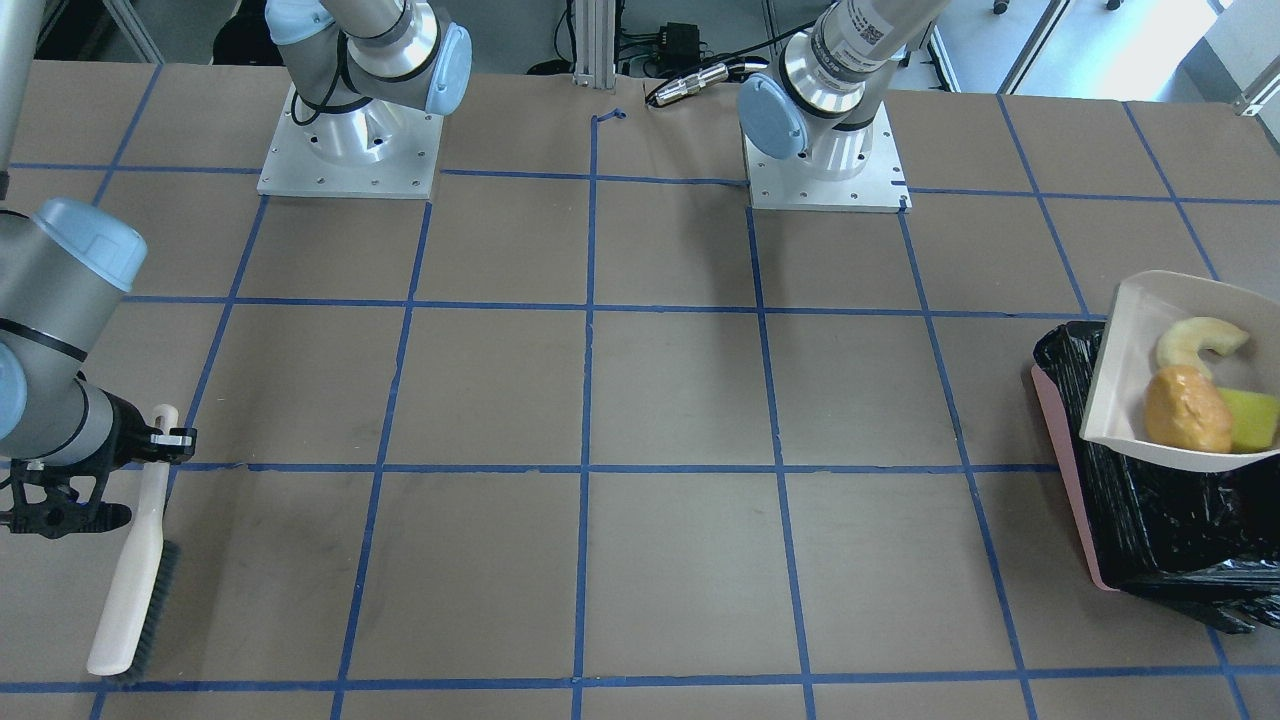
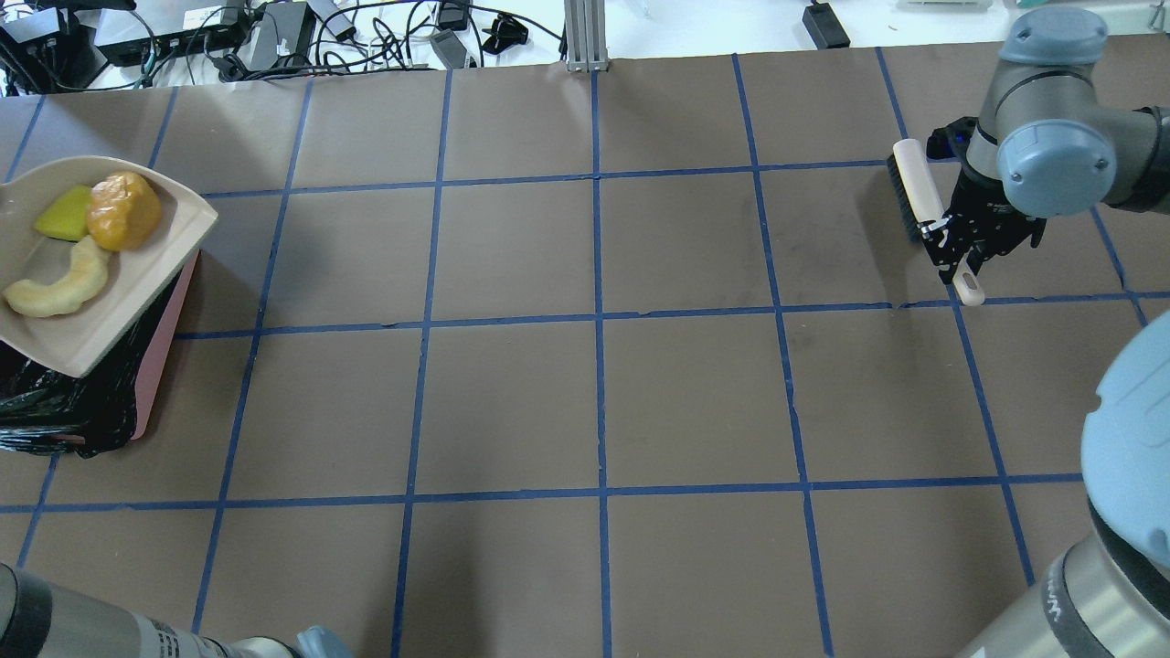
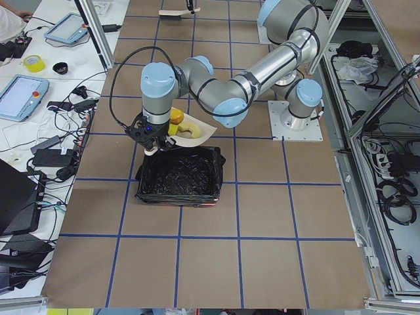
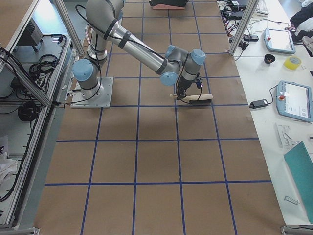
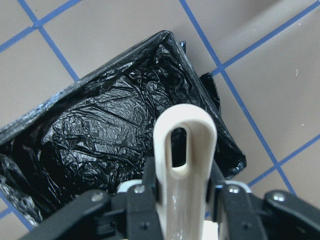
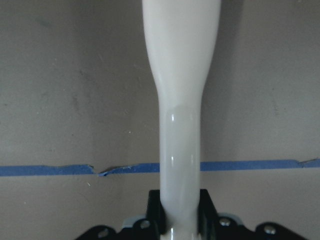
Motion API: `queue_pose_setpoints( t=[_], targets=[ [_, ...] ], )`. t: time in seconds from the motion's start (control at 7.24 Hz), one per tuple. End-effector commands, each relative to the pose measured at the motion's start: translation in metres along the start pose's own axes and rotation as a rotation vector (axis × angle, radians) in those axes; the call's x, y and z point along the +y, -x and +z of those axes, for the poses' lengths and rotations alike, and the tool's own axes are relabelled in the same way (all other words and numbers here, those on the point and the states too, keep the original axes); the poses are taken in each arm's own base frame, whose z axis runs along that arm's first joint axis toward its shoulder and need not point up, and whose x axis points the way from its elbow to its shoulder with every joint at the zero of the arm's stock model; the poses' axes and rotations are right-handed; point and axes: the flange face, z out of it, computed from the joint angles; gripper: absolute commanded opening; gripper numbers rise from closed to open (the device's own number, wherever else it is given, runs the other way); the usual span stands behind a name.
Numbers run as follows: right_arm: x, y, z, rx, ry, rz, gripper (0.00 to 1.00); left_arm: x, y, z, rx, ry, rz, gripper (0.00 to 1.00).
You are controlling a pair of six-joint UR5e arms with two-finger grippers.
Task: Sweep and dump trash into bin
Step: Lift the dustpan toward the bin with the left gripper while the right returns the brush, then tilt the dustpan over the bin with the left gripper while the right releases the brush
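My left gripper [image 5: 182, 192] is shut on the handle of the beige dustpan [image 1: 1125, 380], which it holds over the far rim of the bin [image 3: 180, 177]. The bin is a pink container [image 1: 1068, 470] lined with a black bag [image 5: 100, 135]. In the pan lies the trash: a golden-brown lumpy piece [image 2: 123, 210], a pale crescent slice [image 2: 59, 288] and a yellow-green sponge [image 2: 64, 217]. Across the table, my right gripper [image 2: 951, 245] is shut on the white handle of a brush [image 1: 135, 560], whose dark bristles [image 1: 160, 610] are low over the table.
The brown table [image 2: 594, 393] is marked with a blue tape grid. The two arm bases [image 1: 350, 150] stand at the robot's side. Cables and power bricks [image 2: 274, 37] lie along the far edge. Side benches with tablets [image 3: 23, 95] flank the operators' side.
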Motion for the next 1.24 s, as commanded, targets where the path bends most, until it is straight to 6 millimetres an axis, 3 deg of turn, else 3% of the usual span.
queue_pose_setpoints(
  t=[0.0,0.14,0.28,0.41,0.69,0.97,1.11],
  targets=[
    [-0.005,-0.004,-0.008,0.008,-0.017,0.01,0.72,-0.046,0.012,0.014,-0.001,-0.023,0.088,0.0],
    [-0.005,-0.005,-0.011,0.007,-0.02,0.026,1.0,-0.06,0.014,0.03,0.001,-0.02,0.132,0.0],
    [-0.004,-0.005,-0.013,0.008,-0.023,0.027,1.0,-0.078,0.03,0.046,0.011,-0.037,0.164,0.0],
    [-0.006,-0.008,-0.03,0.008,-0.045,0.031,1.0,-0.088,0.032,0.059,0.014,-0.066,0.19,0.0],
    [0.013,-0.001,-0.12,-0.042,-0.179,0.027,1.0,-0.095,0.017,0.063,0.168,-0.139,0.313,0.0],
    [0.069,-0.001,-0.226,-0.058,-0.18,0.025,1.0,-0.093,0.013,0.047,0.269,-0.181,0.45,0.0],
    [0.094,0.0,-0.26,-0.058,-0.178,0.028,1.0,-0.092,0.011,0.038,0.323,-0.208,0.499,0.0]
  ],
)
